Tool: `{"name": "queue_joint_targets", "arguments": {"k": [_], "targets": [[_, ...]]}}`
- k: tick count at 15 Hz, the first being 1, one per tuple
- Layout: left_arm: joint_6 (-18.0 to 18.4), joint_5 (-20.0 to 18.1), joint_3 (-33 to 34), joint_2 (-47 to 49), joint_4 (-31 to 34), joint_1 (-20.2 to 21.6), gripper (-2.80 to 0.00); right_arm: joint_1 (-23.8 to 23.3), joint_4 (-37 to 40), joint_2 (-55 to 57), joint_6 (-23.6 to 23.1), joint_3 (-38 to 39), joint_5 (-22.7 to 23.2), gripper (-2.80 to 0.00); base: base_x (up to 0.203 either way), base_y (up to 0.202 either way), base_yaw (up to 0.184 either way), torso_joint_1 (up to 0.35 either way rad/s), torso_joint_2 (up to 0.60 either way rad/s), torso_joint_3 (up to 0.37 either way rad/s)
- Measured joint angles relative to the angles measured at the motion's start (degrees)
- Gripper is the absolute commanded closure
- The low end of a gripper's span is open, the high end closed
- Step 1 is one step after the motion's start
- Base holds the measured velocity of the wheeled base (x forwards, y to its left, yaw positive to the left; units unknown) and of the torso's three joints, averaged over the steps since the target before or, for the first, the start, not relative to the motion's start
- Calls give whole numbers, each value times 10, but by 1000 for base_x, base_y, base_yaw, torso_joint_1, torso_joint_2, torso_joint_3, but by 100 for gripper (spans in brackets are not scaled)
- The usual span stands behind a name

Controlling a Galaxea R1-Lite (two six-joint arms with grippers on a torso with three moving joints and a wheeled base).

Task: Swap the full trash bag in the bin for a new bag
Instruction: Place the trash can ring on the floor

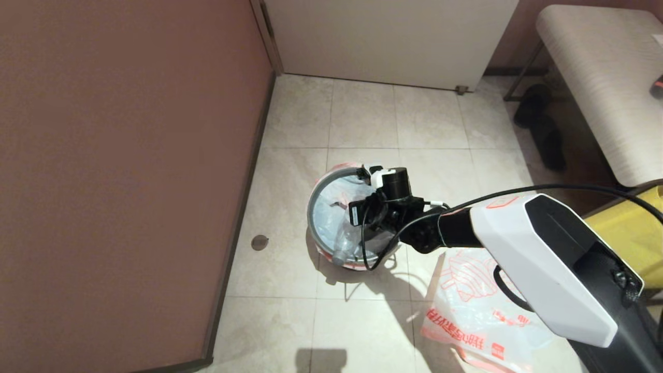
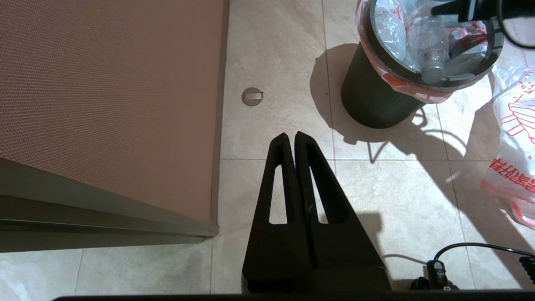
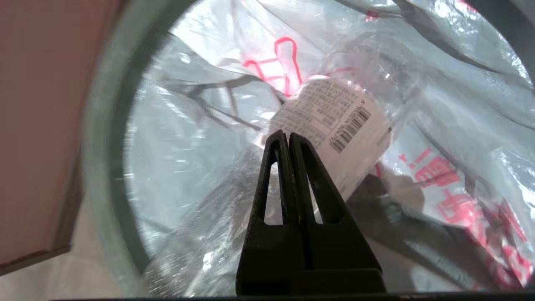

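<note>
The right gripper [image 3: 289, 134] hung over the open mouth of the bin [image 1: 313, 207], its two black fingers pressed together and gripping nothing, tips aimed down at the labelled bottle [image 3: 334, 121] inside the full trash bag [image 3: 179, 138]. Whether the tips touched the plastic could not be told. The bin stood upright on the tiled floor [image 1: 362, 119] near the brown wall [image 1: 124, 171], the bag's pink edge folded over its grey ring. Only the right wrist view showed the bottle's barcode label, the bottle lying tilted. The left wrist view alone showed the left gripper [image 2: 291, 134], also closed and empty, well apart from the bin. The new bag [image 1: 466, 311] lay flat just beside the bin.
</note>
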Motion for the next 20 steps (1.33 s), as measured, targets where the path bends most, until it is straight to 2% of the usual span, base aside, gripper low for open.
{"name": "queue_joint_targets", "arguments": {"k": [3, 12, 15, 18, 20], "targets": [[0, 0, 0, 0, 0, 0, 0, -10, -56, 43, -21, -4, 0, 0, 0, 0, 0, 0, 0, 0], [0, 0, 0, 0, 0, 0, 0, -9, -47, 82, -42, -4, -9, 0, 0, 0, 0, 0, 0, 0], [0, 0, 0, 0, 0, 0, 0, -7, -30, 46, -32, 5, -34, 0, 0, 0, 0, 0, 0, 0], [0, 0, 0, 0, 0, 0, 0, -5, 21, -14, -12, 45, -70, 0, 0, 0, 0, 0, 0, 0], [0, 0, 0, 0, 0, 0, 0, -5, 56, -49, -8, 92, -129, 0, 0, 0, 0, 0, 0, 0]]}}
